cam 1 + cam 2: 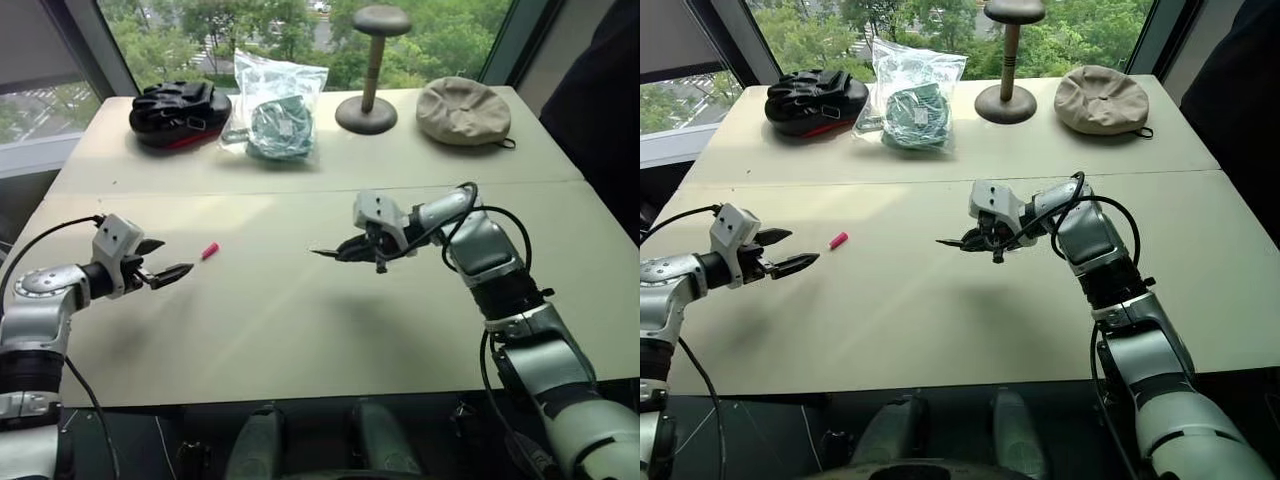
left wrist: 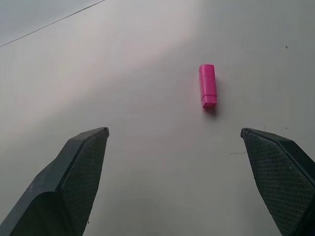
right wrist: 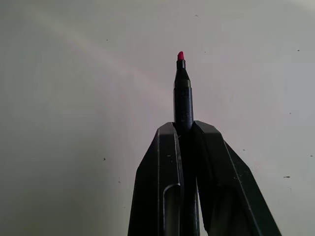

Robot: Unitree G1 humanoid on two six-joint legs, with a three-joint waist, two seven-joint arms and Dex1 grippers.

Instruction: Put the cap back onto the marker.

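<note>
Pink plastic marks the cap (image 1: 209,251), lying flat on the pale table (image 1: 300,320) at the left of the scene, just beyond and a little to the right of the left gripper (image 1: 165,262). That gripper hangs just above the near-left part of the table with its two black fingers (image 2: 78,172) spread wide and nothing between them; in the left wrist view the cap sits ahead of the gap, nearer one finger, apart from both. Toward the middle, the right gripper (image 1: 350,250) points leftward and is clenched on the marker (image 3: 183,96), whose dark barrel sticks out past the fingertips toward the cap, its pink tip bare and clear of the table. Cap and marker are well apart. Along the far edge, from left to right, lie a black helmet (image 1: 180,110), a clear bag (image 1: 275,105) with something teal inside, a dark hat stand (image 1: 372,70) and a beige cap-shaped hat (image 1: 463,110)
</note>
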